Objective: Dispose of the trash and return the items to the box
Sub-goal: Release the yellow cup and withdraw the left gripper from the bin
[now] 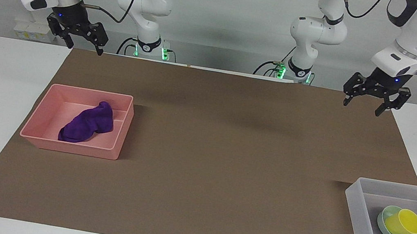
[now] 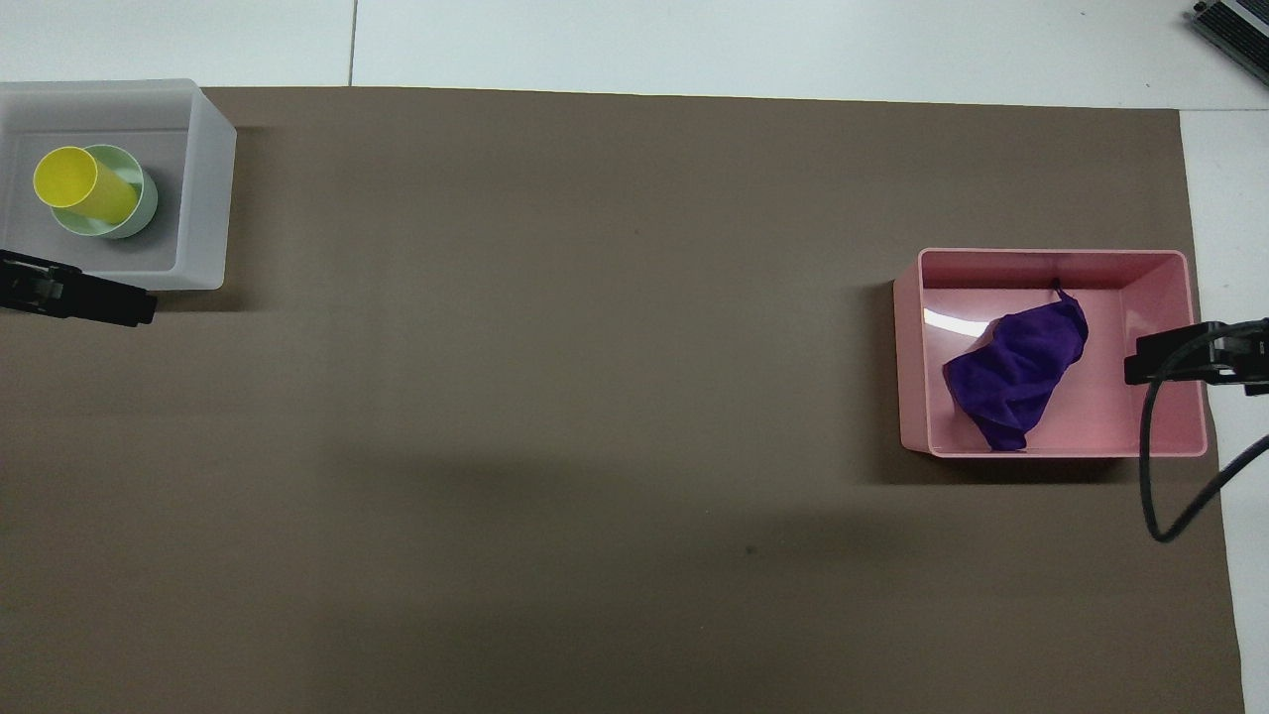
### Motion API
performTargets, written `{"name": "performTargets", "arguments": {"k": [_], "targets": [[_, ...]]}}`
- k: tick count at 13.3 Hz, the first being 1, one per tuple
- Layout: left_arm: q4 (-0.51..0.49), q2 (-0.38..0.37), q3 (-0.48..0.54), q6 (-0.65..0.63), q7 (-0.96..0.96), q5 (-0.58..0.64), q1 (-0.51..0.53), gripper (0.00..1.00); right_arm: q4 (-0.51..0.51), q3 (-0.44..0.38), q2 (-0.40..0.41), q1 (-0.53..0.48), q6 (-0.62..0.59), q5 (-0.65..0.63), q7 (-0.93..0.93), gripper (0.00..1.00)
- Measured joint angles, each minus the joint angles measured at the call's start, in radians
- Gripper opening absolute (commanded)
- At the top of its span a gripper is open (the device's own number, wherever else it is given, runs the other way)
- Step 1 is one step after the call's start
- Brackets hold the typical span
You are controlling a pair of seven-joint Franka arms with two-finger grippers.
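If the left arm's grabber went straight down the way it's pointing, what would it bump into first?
Probably just the brown mat. The left end effector points down over the mat, close to the frosted box, though depth is hard to judge.

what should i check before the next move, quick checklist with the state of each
1. Purple rag lies in the pink tray: ok.
2. Yellow cup sits tilted in the green bowl: ok.
3. Bowl and cup are inside the frosted box: ok.
4. Left gripper is open, empty, up over the mat, close to the frosted box: ok.
5. Right gripper is open, empty, raised at the right arm's end: ok.
6. Cup stable enough not to tip out of the bowl: cannot tell.
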Motion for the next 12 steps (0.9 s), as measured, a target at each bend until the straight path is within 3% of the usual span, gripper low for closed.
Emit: {"name": "performTargets", "arguments": {"k": [12], "targets": [[0.001, 0.005, 0.006, -0.068, -0.060, 0.001, 0.007, 1.00, 0.000, 0.000, 0.000, 0.000, 0.000, 0.000, 0.000, 1.00]]}}
